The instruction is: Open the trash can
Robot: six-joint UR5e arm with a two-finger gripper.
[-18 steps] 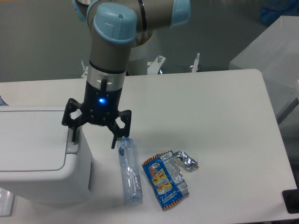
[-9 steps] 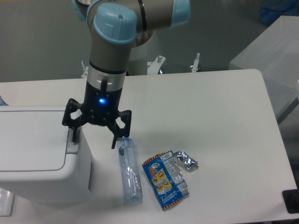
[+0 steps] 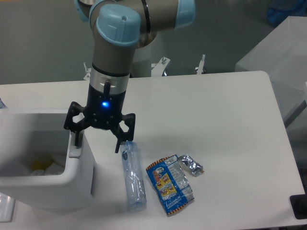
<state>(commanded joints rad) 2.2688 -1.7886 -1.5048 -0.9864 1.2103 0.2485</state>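
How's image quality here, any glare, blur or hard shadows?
Fixed camera: soft, slightly noisy overall; even overhead light, only faint shadows beside the trash can and bottle. The gripper has a blue LED that blooms; mild glints on the foil wrapper.

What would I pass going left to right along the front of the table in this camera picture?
Trash can → clear plastic bottle → blue snack packet → crumpled foil wrapper.
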